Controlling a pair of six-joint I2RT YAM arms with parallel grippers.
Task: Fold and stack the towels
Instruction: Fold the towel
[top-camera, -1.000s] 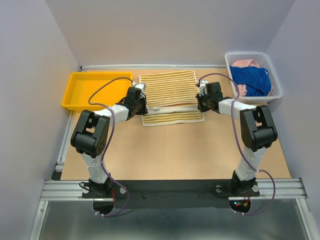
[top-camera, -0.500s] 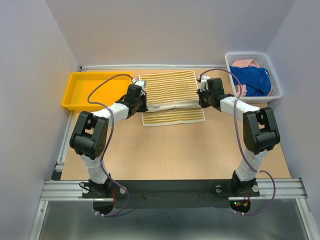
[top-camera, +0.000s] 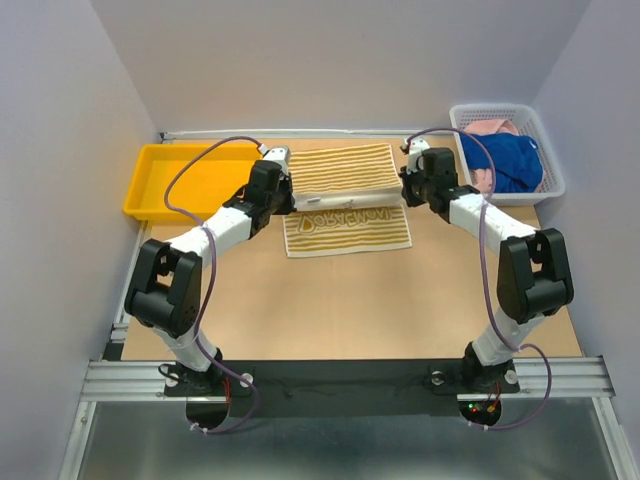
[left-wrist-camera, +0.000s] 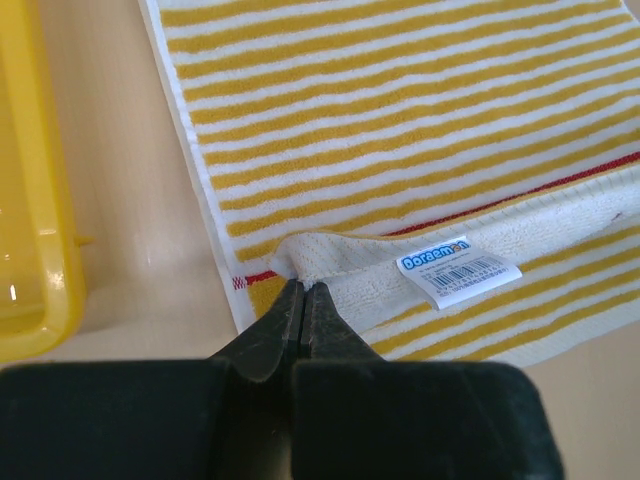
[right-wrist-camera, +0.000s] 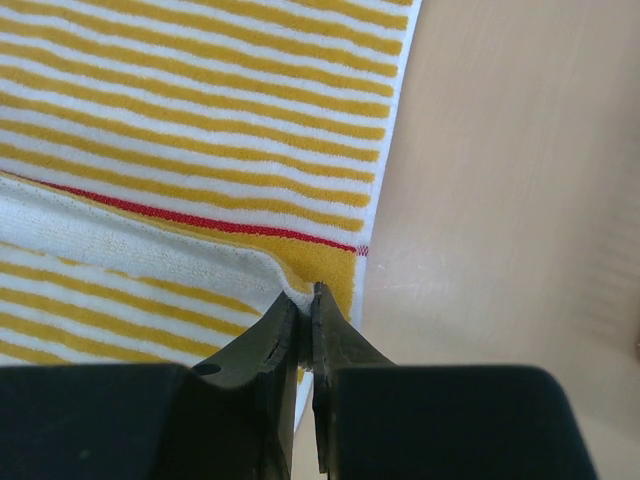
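Note:
The yellow-and-cream striped towel (top-camera: 340, 168) lies flat at the far middle of the table. An edge across its middle is lifted, baring a printed underside (top-camera: 346, 220). My left gripper (top-camera: 289, 200) (left-wrist-camera: 302, 287) is shut on the towel's left corner, beside a white label (left-wrist-camera: 460, 270). At the other end of that edge, the right gripper (top-camera: 405, 196) (right-wrist-camera: 305, 296) is shut on the right corner next to a red stripe. The blue towel (top-camera: 505, 160) and the pink towel (top-camera: 490, 127) lie bunched in the basket.
A white mesh basket (top-camera: 553, 187) stands at the far right corner. At the far left, close to my left arm, sits a yellow tray (top-camera: 150, 192) (left-wrist-camera: 30, 200). Grey walls close in the table on three sides.
Both grippers have moved mostly straight up, raising the held edge across the striped towel's middle. More of the printed underside now shows.

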